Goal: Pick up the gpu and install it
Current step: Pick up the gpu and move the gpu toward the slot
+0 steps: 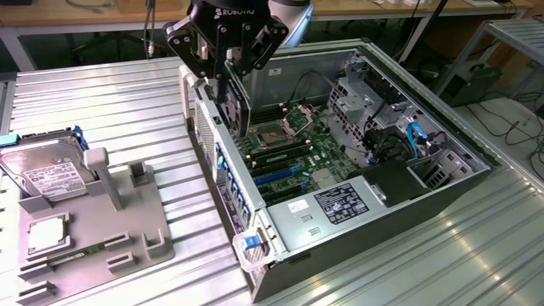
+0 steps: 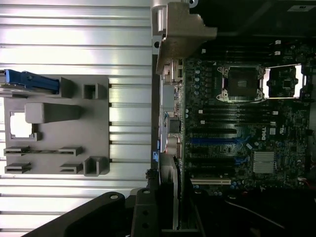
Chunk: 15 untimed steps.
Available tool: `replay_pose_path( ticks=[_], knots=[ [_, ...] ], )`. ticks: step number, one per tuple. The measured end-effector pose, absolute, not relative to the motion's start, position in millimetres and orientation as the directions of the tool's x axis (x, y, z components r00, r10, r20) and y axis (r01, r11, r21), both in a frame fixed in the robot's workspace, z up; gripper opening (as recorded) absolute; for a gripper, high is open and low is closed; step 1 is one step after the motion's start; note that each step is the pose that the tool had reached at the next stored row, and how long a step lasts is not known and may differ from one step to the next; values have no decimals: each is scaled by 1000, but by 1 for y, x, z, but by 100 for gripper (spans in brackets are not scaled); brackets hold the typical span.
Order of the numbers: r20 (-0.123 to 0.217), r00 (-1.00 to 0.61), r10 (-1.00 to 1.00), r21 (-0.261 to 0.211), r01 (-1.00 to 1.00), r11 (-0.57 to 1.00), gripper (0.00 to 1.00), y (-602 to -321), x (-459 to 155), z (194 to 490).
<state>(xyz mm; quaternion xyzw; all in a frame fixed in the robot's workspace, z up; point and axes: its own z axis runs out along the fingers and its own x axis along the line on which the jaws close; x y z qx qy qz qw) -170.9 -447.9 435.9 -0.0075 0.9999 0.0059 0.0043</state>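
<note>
The gpu (image 1: 233,109) hangs upright, its top edge clamped in the narrowed gripper (image 1: 227,69). It sits just inside the open computer case (image 1: 383,255), beside the rear wall, above the motherboard (image 1: 293,159). Well apart, a gray holder (image 1: 136,242) on the bench (image 1: 102,95) carries 1 hard drive (image 1: 42,169).

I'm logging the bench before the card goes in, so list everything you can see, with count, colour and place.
computer case: one, black and silver, side open, exterior view's right
motherboard: one, green, inside the case
fixture: one, grey, on the table, exterior view's left
hard drive: one, silver with white label, at the fixture's edge
processor chip: one, silver, in a fixture pocket
memory stick: one, green, in a fixture slot
table: one, silver slatted metal, under everything
gpu: one, dark board, upright over the open case
end effector: one, black, gripping the gpu
</note>
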Motion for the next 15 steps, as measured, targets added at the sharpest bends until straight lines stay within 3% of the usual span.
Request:
replay_pose_path(
  ticks=[15],
  knots=[
    [-9, -1000, -19, 12, -19, 1000, 28, -448, -152, 436]
  ],
)
